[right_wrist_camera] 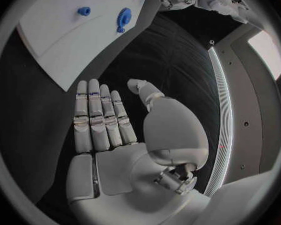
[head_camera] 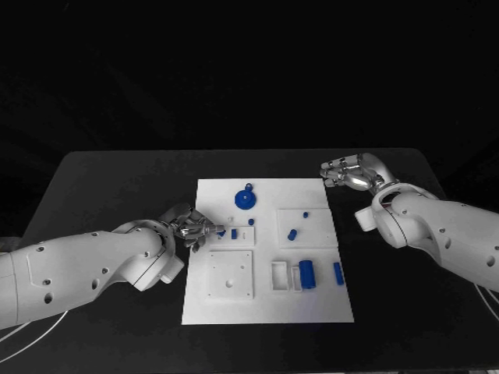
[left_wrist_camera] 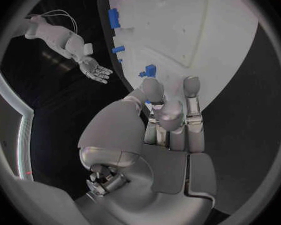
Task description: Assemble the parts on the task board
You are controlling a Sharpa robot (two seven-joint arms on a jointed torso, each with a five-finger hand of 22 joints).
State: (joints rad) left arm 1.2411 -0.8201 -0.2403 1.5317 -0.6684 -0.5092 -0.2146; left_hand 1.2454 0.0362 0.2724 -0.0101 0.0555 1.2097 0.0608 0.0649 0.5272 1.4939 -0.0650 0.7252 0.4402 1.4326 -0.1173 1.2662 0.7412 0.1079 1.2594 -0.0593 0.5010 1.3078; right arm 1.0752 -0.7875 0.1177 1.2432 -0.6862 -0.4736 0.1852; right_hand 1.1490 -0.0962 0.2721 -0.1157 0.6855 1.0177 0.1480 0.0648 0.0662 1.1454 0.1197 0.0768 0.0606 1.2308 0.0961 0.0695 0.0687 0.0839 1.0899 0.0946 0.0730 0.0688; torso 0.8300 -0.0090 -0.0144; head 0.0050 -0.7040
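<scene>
White board (head_camera: 267, 300) centred on the black tabletop (head_camera: 92, 187), blue parts (head_camera: 307, 271) mostly lying loose: assembly barely begun. Left hand (head_camera: 190, 224) at the board's left edge, apparently pinching a small blue piece (left_wrist_camera: 149, 70). Right hand (head_camera: 345, 172) flat, spread, holding nothing, far right.

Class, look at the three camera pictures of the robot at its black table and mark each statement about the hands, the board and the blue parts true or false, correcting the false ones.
1. The silver right hand holds a blue part. False: its fingers lie straight and empty, over the black table off the board's far right corner.
2. The silver left hand is at the left edge of the white task board. True.
3. The round blue wheel-shaped part lies on the board's far half. True.
4. The blue cylinder part stands on the bare table. False: it lies on the board, near its right side.
</scene>
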